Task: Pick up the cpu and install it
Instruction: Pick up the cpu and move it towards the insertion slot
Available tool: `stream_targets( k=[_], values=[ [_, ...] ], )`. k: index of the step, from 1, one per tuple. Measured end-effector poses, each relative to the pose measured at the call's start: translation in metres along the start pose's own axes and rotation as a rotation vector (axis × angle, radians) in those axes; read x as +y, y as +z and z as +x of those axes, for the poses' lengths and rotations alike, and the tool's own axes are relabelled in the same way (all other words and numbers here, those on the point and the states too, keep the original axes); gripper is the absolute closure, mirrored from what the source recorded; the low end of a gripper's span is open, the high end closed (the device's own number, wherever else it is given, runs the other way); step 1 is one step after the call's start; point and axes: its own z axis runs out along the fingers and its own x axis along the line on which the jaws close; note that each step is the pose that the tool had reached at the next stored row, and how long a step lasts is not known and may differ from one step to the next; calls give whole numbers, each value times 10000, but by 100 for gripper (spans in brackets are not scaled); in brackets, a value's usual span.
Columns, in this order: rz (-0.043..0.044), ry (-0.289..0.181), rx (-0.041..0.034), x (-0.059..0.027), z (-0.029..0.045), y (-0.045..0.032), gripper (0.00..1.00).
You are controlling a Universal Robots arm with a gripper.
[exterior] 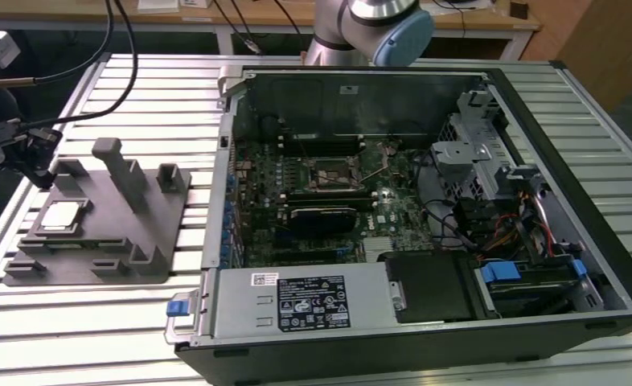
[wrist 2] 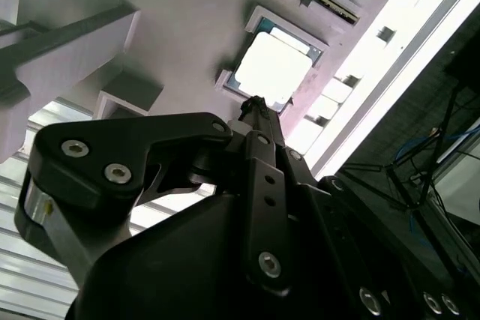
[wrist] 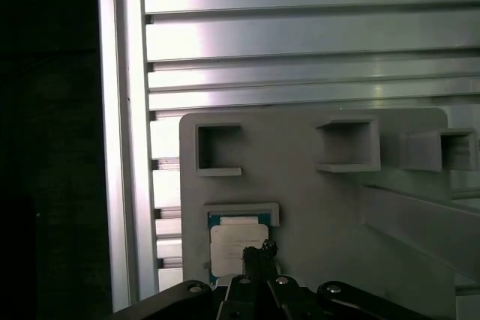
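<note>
Second wrist view: the gripper [wrist 2: 255,103] is seen closest, its black linkages and bolts taking up the foreground. Its fingertips are drawn together with nothing between them, as is also seen in the first wrist view. The tips are set over one edge of the cpu [wrist 2: 271,69]; whether contact is made cannot be told. The cpu is laid flat in a shallow framed recess of the grey holder block [wrist 2: 187,20], silvery plate upward and a thin dark rim around it. Faint marks on the plate cannot be made out.

In the first wrist view, part of the cpu is hidden behind the fingertips, and open square pockets are seen in the block beyond it. The block is set on a slatted aluminium table [wrist: 300,35].

In the exterior view, the block is found at the exterior view's left, with upright posts behind the cpu. Well apart, toward the exterior view's right, an opened computer case [exterior: 605,265] is laid on its side. White and black labels are carried on its power supply [exterior: 294,301], their print too small to be read. The black-framed socket [exterior: 330,174] is seen on the motherboard, with cables and drive cages beside it. The arm's base [exterior: 370,28] is cut off behind the case.
</note>
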Motion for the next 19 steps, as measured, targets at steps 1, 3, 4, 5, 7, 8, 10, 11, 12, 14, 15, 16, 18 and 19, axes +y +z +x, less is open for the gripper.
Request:
stream_targets(
  k=[1,3,4,5,7,8,10,11,12,14,15,16,18,19],
  values=[
    [0,0,-1,-1,2,6,89],
    [-1,0,-1,-3,7,19,89],
    [-1,0,-2,-3,9,26,89],
    [-1,0,-1,-4,13,32,89],
    [-2,0,-3,-5,20,46,89],
    [-1,0,-1,-6,23,52,89],
    [0,0,-1,-7,27,65,89],
    [0,0,0,-8,30,72,89],
    [0,0,0,-10,33,80,89],
    [-2,0,-2,-14,39,100,89],
    [-1,1,-2,-18,41,110,89],
    [-1,1,-2,-23,43,122,89],
    [-1,1,-1,-37,49,146,89],
    [-1,0,-1,-45,52,160,89]
  ],
)
